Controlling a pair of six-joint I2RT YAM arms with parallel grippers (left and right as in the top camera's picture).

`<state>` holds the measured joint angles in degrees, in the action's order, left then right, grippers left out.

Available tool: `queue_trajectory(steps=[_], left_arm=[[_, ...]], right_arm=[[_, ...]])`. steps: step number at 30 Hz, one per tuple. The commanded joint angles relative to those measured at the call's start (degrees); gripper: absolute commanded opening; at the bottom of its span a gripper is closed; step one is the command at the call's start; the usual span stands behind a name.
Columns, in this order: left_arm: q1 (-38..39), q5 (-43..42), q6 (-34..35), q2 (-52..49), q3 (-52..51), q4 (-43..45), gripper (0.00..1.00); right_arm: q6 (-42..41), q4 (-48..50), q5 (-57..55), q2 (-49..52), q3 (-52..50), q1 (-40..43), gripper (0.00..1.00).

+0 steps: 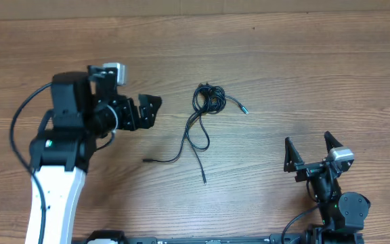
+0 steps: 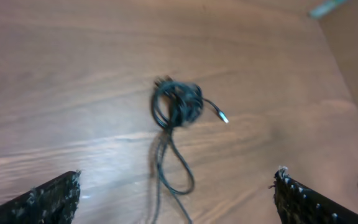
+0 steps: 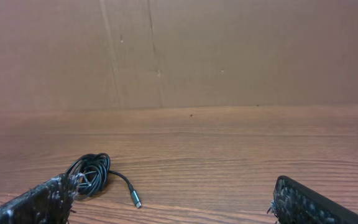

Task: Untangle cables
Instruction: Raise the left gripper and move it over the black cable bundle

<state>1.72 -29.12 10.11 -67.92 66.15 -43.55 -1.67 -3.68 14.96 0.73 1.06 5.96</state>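
Note:
The cables lie mid-table as a black knotted bundle with loose loops trailing toward the front and a short lead ending in a bluish plug. My left gripper hovers open left of the bundle, apart from it. In the left wrist view the cables lie ahead between the wide-spread fingers, with the plug to the right. My right gripper stands open at the front right, away from the cables. The right wrist view shows the bundle and plug at lower left.
The wooden table runs to a brown cardboard wall at the back. The left arm's own thick black wire loops out at the far left. A light edge shows at the top right of the left wrist view.

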Motion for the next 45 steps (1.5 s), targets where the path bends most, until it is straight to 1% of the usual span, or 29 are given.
queue_trajectory(steps=[1,5,15,23,24,25,26,28,29,30,32,33,35,38,40,42,45], left_arm=[[-0.5,-6.7,1.1,-2.8,0.9,-0.2,1.0],[-0.5,-6.7,5.7,-5.2,0.9,-1.2,0.99],[0.8,-6.7,5.8,-5.6,0.9,-3.0,0.99],[1.4,-6.6,5.9,-5.6,0.9,-1.3,1.0],[1.4,-6.8,6.9,-5.6,0.9,-1.0,1.0],[1.6,-6.9,8.4,-5.6,0.9,-0.9,0.95],[1.9,-6.9,9.6,-5.6,0.9,-0.8,0.87],[2.6,-6.7,9.9,-5.6,0.9,-0.8,0.61],[3.2,-6.3,9.9,-5.6,0.9,-0.9,0.51],[4.2,-5.5,9.9,-5.6,0.9,-1.0,0.49],[6.6,-1.6,9.9,-5.6,0.9,-1.3,0.5],[8.1,1.5,10.0,-5.6,0.9,-1.3,0.52],[11.0,8.1,11.6,-5.6,0.9,-1.2,0.61],[15.2,17.7,15.5,-5.9,0.9,-0.8,0.63],[17.8,22.0,16.9,-6.5,0.9,0.1,0.64],[20.0,24.3,17.2,-7.7,0.9,1.5,0.64],[22.6,25.1,17.2,-10.9,0.9,4.1,0.62]], right_arm=[[0.0,0.3,-0.5,-0.3,-0.6,-0.2,1.0],[0.0,0.3,-0.5,-0.3,-0.6,-0.2,1.0],[0.0,0.2,-0.5,-0.3,-0.6,-0.2,1.0],[0.0,0.3,-0.5,-0.3,-0.6,-0.2,1.0],[0.0,0.3,-0.5,-0.3,-0.6,-0.2,1.0],[0.0,0.2,-0.5,-0.3,-0.6,-0.2,1.0],[0.0,0.3,-0.5,-0.3,-0.6,-0.2,1.0],[0.0,0.3,-0.5,-0.3,-0.6,-0.2,1.0],[0.0,0.3,-0.5,-0.3,-0.6,-0.2,1.0],[0.0,0.3,-0.5,-0.3,-0.6,-0.2,1.0],[0.0,0.3,-0.5,-0.3,-0.6,-0.2,1.0],[0.0,0.3,-0.5,-0.3,-0.6,-0.2,1.0],[0.0,0.3,-0.5,-0.3,-0.6,-0.2,1.0],[0.0,0.3,-0.5,-0.3,-0.6,-0.2,1.0],[0.0,0.3,-0.5,-0.3,-0.6,-0.2,1.0],[0.0,0.3,-0.5,-0.3,-0.6,-0.2,1.0],[0.0,0.3,-0.5,-0.3,-0.6,-0.2,1.0]])
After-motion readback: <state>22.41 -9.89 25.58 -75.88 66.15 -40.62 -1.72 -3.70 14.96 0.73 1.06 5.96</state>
